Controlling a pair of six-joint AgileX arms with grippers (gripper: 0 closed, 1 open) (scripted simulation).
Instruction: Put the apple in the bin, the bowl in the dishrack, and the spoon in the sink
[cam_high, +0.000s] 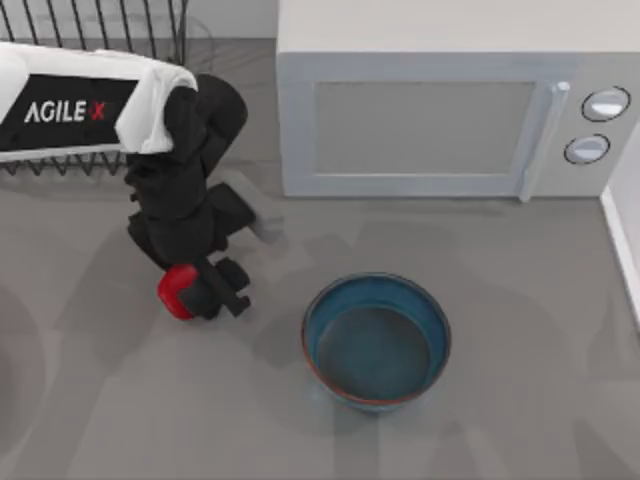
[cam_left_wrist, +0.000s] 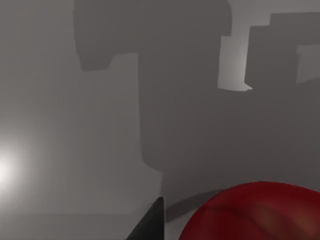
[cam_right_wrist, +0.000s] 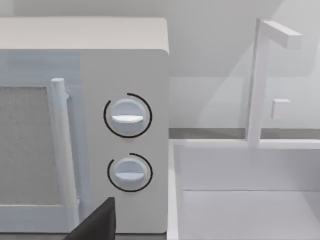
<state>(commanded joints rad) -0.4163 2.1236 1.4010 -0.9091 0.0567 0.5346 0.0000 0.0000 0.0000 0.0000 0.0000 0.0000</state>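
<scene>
Simulated kitchen: microwave (cam_high: 455, 95), sink (cam_right_wrist: 250, 200), dishrack (cam_high: 95, 30).

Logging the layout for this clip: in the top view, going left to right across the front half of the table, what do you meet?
Apple at the left pincer → bowl → sink edge at the far right.

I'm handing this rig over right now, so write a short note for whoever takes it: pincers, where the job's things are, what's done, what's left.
Left pincer: down at the table's left, at the apple; whether it grips is unclear.
Right pincer: faces the microwave and sink.
Bowl: on the table, in front of the microwave, upright and empty.
Dishrack: at the back left, behind the left arm.
Done: nothing put away.
Left: apple to bin, bowl to dishrack, spoon to sink.
</scene>
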